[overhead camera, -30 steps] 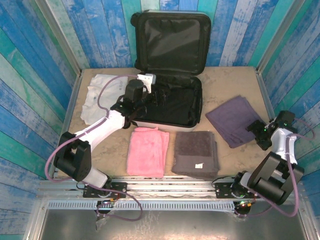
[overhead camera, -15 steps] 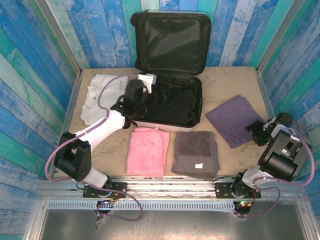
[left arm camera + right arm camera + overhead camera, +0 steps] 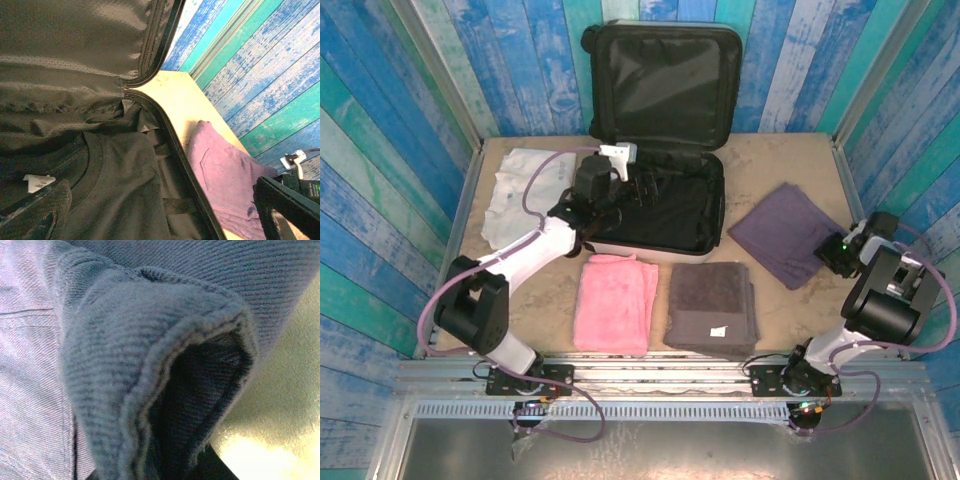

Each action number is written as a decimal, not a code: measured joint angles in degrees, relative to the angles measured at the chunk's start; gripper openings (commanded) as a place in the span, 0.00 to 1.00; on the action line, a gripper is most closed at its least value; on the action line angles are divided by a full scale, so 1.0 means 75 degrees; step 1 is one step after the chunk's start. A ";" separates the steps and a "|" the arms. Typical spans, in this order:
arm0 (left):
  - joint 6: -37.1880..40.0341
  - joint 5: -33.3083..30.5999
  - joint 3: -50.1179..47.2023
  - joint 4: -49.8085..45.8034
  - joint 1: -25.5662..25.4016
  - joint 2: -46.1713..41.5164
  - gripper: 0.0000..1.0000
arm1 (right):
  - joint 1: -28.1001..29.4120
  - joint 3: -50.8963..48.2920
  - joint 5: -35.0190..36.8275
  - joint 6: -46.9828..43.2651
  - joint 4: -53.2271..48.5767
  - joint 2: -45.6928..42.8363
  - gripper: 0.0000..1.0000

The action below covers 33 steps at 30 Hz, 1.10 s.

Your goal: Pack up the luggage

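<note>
Finding the luggage (image 3: 660, 90) standing open at the far middle of the surface (image 3: 770, 160), lid propped upright against the blue plank wall (image 3: 790, 60), lower half lying flat and holding a black garment (image 3: 125, 180) against the black lining. Seeing a white garment (image 3: 520, 190) spread to its left, a pink towel (image 3: 613, 302) and a grey towel (image 3: 712, 305) lying side by side just in front of it, and a purple cloth (image 3: 782, 232) lying to its right, apart from the shell. Reaching in over the near-left rim with the left arm, nothing blocking the way, and hovering the left tool (image 3: 638, 188) above the black garment inside the lower half, fingers (image 3: 35, 215) spread wide and gripping nothing. Sitting well off to the right of the luggage with the right tool (image 3: 835, 255), at the near-right corner of the purple cloth. Looking from the right wrist straight into a raised, curled fold of that cloth, pressed up close and hiding the fingers, and clamping the fold.
</note>
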 measured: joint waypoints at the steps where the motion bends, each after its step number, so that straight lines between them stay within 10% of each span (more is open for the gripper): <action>1: -0.0067 0.0020 0.0035 0.0061 -0.0009 0.0067 0.97 | 0.0096 0.0070 0.0125 -0.0026 -0.0125 -0.0128 0.01; 23: -0.1058 0.0781 0.0388 0.1518 -0.0204 0.0577 0.93 | 0.3497 0.5831 0.1440 -0.1177 -0.3867 -0.1174 0.00; 33: -0.2477 0.2122 0.0501 0.3911 -0.0154 0.1341 0.93 | 0.3847 0.8650 0.0178 -0.1157 -0.4809 -0.0565 0.00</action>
